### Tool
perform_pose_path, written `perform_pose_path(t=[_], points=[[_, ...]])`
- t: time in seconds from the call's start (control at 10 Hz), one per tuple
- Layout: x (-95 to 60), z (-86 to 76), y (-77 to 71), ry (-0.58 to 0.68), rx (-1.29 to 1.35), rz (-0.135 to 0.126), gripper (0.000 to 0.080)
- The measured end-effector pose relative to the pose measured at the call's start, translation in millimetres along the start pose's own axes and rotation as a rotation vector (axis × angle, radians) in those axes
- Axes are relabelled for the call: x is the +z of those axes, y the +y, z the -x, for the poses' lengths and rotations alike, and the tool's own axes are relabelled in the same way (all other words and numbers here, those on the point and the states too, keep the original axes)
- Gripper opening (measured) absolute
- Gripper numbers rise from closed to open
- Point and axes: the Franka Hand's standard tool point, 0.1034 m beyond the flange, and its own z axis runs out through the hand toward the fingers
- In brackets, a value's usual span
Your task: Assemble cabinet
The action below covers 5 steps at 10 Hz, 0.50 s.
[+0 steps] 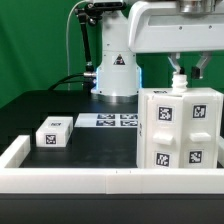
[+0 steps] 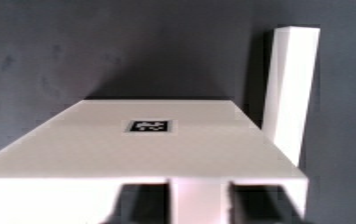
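The cabinet (image 1: 180,130) is a big white box with black-and-white tags. It stands upright at the exterior view's right, close to the front rail. My gripper (image 1: 188,82) opens just above its top. In the exterior view my gripper (image 2: 198,205) has its two dark fingers (image 2: 152,203) at the white knob on top of the cabinet (image 2: 157,150). In the wrist view a tagged flat white face and a low white rail are in sight. A small tagged white block (image 1: 52,132) lies on the dark table at the exterior view's left, far from the gripper.
The marker board (image 1: 108,120) lies flat in front of the robot base (image 1: 115,75). A long low white rail (image 1: 100,180) runs along the front, and a white side rail (image 1: 14,152) stands at the exterior view's left.
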Motion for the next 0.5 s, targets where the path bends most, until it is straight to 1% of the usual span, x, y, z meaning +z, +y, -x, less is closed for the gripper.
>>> perform_pose_path(t=[0.1,0.2,0.3,0.4,0.5], points=[[0.1,0.1,0.2,0.0,0.0,0.0,0.0341],[0.2,0.2,0.2,0.0,0.0,0.0,0.0507],[0.2,0.2,0.2,0.0,0.0,0.0,0.0507],[0.2,0.2,0.2,-0.001,0.0,0.0,0.071],[0.4,0.8,0.0,0.003,0.002,0.0,0.071]])
